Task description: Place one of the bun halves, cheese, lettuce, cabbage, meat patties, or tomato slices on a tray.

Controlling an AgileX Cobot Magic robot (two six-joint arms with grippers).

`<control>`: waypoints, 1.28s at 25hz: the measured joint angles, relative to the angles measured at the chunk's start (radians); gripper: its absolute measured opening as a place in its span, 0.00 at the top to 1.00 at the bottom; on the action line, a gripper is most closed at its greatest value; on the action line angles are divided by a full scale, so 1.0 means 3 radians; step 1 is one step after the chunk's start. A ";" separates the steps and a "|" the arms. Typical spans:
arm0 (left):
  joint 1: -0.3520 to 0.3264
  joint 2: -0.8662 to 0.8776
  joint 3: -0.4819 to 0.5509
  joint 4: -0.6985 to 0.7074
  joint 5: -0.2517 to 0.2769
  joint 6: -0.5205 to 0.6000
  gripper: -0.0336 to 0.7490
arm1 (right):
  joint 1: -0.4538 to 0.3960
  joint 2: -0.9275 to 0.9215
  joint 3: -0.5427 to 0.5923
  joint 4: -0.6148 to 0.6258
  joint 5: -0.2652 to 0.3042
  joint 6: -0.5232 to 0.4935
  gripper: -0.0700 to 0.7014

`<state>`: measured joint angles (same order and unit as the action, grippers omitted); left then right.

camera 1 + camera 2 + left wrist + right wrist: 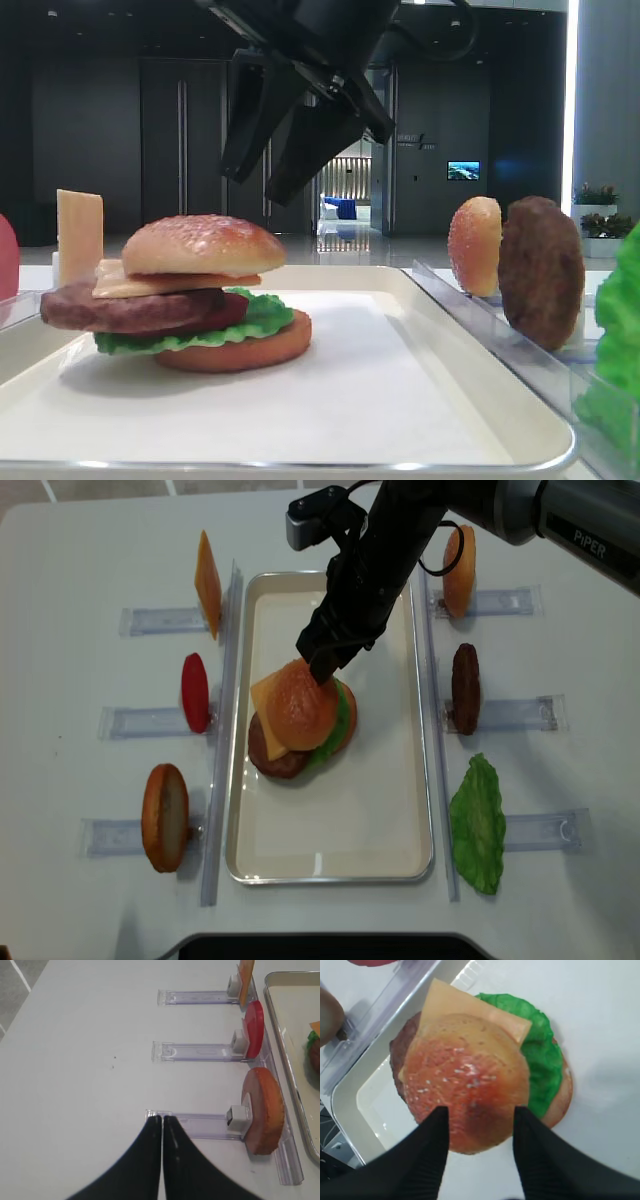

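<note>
My right pincer (pixel 480 1125) hangs right over the stack, its two black fingers (pixel 432 1155) spread above the seeded top bun (pixel 467 1097) without gripping it — parted, holding nothing, the dome sitting free below them. I read that as the bun being set down, the jaws spread so it rests on its own weight.

Under the bun sits a cheese slice (pixel 452 1002), one corner poking out toward the tray's rim, because it lies skewed rather than squared to the stack. Below that the meat patty (pixel 120 305) juts out to one side, then a tomato slice (pixel 225 310), lettuce (pixel 540 1055) frilling out the far edge, and the flat bottom bun (pixel 250 350) carrying everything. The whole burger stands on the tray (pixel 390 820), toward its left half, so the stack leans a little lopsided but looks settled.

Further out, my left pincer (pixel 162 1122) hovers with its tips pressed together, empty, parked over the bare surface (pixel 75 1060) clear of the work.

Beyond, spares stand upright in their clear racks (pixel 200 1052) so they are easy to pinch: a bun (pixel 165 817), a tomato slice (pixel 195 692) and cheese (pixel 208 583) on the left; another bun (pixel 459 570), a patty (pixel 465 688) and a lettuce leaf (pixel 477 825) on the right.
</note>
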<state>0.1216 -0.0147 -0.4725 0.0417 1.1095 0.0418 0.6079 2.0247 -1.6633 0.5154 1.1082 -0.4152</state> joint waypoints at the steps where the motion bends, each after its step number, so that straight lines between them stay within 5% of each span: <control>1: 0.0000 0.0000 0.0000 0.0000 0.0000 0.0000 0.96 | 0.0000 0.0000 0.0000 0.0000 -0.0007 -0.0001 0.51; 13: 0.0000 0.0000 0.0000 0.0000 0.0000 -0.0003 0.96 | -0.0063 -0.0014 -0.0003 -0.0094 0.0035 0.0117 0.43; 22: 0.0000 0.0000 0.0000 0.0000 0.0000 -0.0003 0.96 | -0.0064 -0.0520 -0.0216 -0.1332 0.0201 0.1195 0.43; 27: 0.0000 0.0000 0.0000 0.0000 0.0000 -0.0003 0.96 | -0.0101 -0.0751 -0.0295 -0.1646 0.0331 0.1501 0.43; 32: 0.0000 0.0000 0.0000 0.0000 0.0000 -0.0003 0.96 | -0.0569 -0.0738 -0.0295 -0.1783 0.0356 0.1639 0.43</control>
<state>0.1216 -0.0147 -0.4725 0.0417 1.1095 0.0409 0.4372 1.8034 -1.7518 -0.0196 1.2150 0.0764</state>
